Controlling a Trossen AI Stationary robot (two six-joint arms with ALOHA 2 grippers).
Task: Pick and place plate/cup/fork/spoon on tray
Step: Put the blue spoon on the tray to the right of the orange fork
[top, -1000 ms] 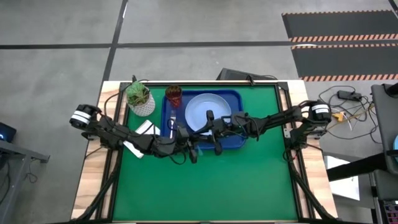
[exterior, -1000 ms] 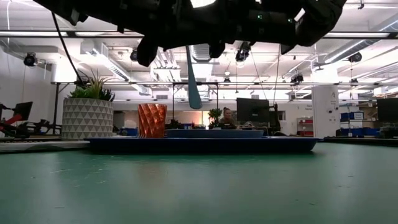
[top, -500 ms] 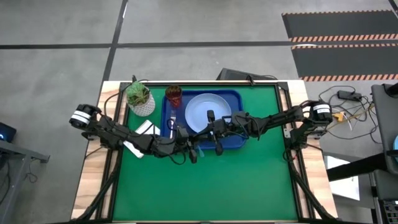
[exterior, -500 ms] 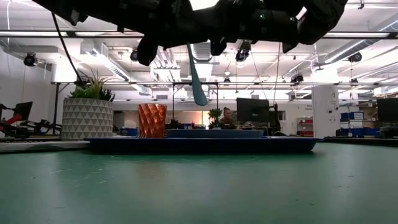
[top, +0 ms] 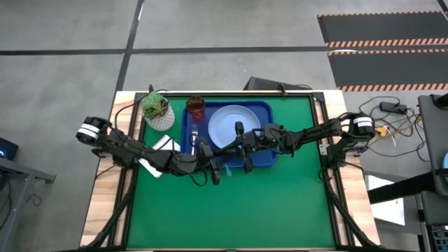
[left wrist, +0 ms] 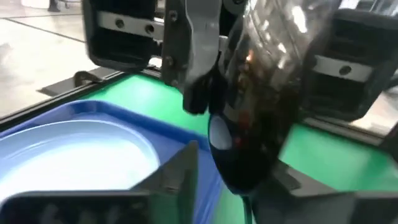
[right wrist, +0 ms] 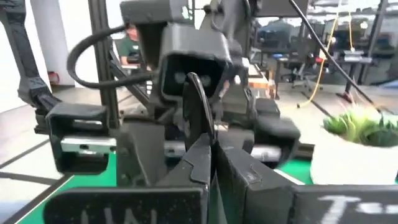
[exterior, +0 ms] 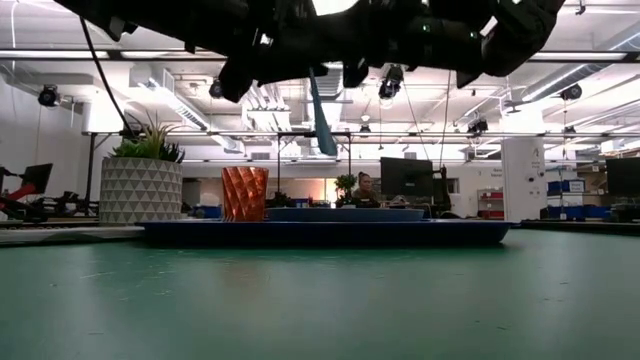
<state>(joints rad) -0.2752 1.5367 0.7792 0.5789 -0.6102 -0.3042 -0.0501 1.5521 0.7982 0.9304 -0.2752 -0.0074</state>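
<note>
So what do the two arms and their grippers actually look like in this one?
Both arms are dark, near-black jointed links with black cables looped along them. Each has a white band on the joint near its base, at the table's side edges. The left gripper and right gripper have blocky black bodies with flat dark fingers. The right wrist view shows white lettering on the gripper body, too blurred to read.

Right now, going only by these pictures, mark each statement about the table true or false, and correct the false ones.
1. The plate lies on the tray. True.
2. The cup stands on the green mat. False: it stands in a corner of the tray.
3. The spoon lies on the tray. False: it hangs in the air between the left gripper and the right gripper.
4. The fork lies on the tray beside the plate. True.
</note>
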